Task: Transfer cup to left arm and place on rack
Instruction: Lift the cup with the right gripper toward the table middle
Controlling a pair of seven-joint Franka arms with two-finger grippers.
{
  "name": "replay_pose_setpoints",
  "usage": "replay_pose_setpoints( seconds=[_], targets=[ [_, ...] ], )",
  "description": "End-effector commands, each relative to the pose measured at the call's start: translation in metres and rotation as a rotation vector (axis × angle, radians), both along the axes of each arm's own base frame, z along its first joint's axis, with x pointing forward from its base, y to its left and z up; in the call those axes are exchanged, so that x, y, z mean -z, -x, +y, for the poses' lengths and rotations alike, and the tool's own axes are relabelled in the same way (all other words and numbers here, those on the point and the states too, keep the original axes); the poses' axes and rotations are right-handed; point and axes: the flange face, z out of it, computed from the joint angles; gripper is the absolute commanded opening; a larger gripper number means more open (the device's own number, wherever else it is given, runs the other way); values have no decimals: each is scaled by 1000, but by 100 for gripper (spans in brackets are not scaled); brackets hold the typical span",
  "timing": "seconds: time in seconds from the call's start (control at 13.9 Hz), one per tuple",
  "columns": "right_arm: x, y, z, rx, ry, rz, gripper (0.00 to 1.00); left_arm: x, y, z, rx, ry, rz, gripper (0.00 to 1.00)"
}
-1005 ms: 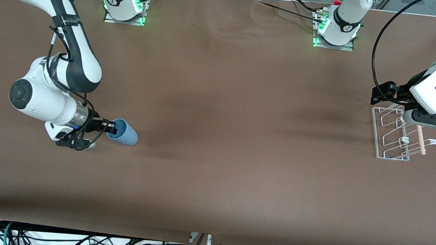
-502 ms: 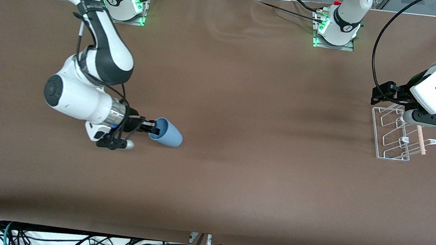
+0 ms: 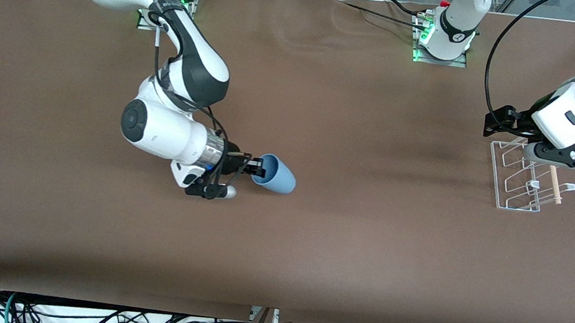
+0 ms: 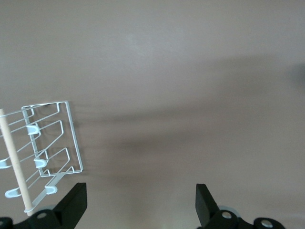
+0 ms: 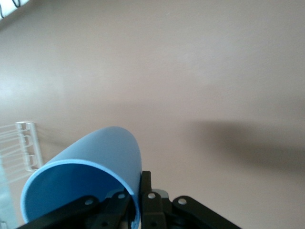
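A: Which step is this?

B: The carry toward the handover. The right gripper (image 3: 254, 168) is pinching the cup (image 3: 275, 174) by its rim, holding it on its side above the mid-table.

A: And the left gripper (image 3: 502, 124)?

B: Waiting over the rack (image 3: 521, 176), fingers (image 4: 71, 206) spread wide and empty. Next it needs to reach the cup's free end.

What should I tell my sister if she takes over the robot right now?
Right gripper: shut on the rim of the cup, holding it on its side in the air over the table's middle.
Left gripper: open, empty, waiting over the rack.
The rack sits at the left arm's end of the table, nothing on it.
Done: cup picked up.
Left: hand the cup to the left gripper, then set it on the rack.
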Motion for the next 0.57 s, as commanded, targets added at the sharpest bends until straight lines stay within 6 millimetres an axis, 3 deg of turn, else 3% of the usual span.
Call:
replay_pose_setpoints(
  seconds=[0.0, 0.36, 0.5],
  targets=[
    [-18, 5, 28, 59, -77, 50, 0, 12, -5, -19, 172, 26, 27, 100],
    [-38, 12, 45, 117, -224, 151, 0, 41, -19, -26, 481, 267, 40, 100],
    [-41, 21, 59, 105, -239, 164, 0, 54, -27, -39, 610, 384, -23, 100]
  ],
)
